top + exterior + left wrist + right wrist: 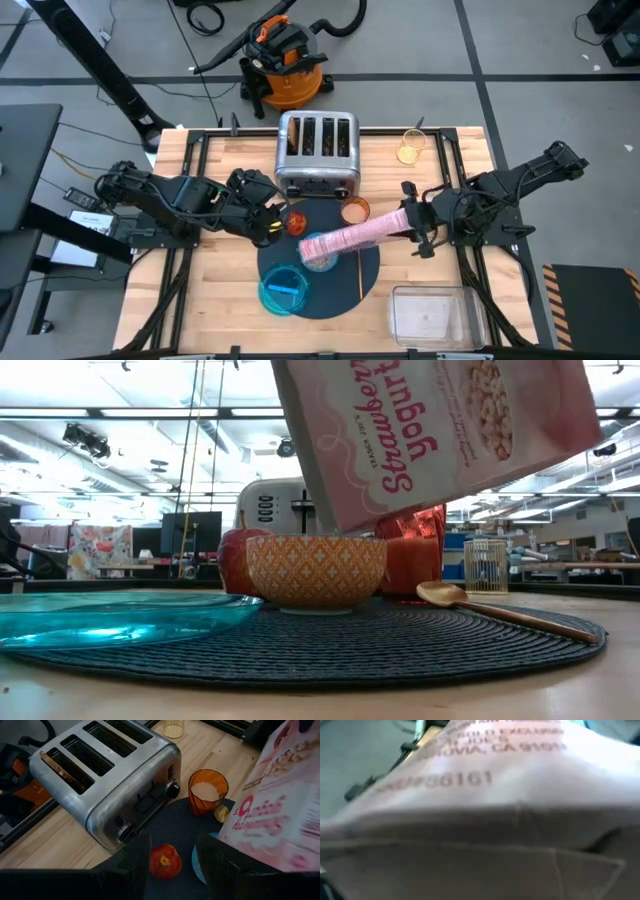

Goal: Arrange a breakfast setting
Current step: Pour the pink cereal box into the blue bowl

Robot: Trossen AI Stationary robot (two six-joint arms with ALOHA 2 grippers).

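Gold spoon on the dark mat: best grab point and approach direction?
Grip the gold spoon mid-handle, coming straight down with fingers across the handle. It lies flat on the dark round woven mat, with its bowl end toward the small patterned bowl and its thin straight handle pointing away over open mat. The tilted pink cereal box hangs over the bowl end, so stay toward the handle's far half.
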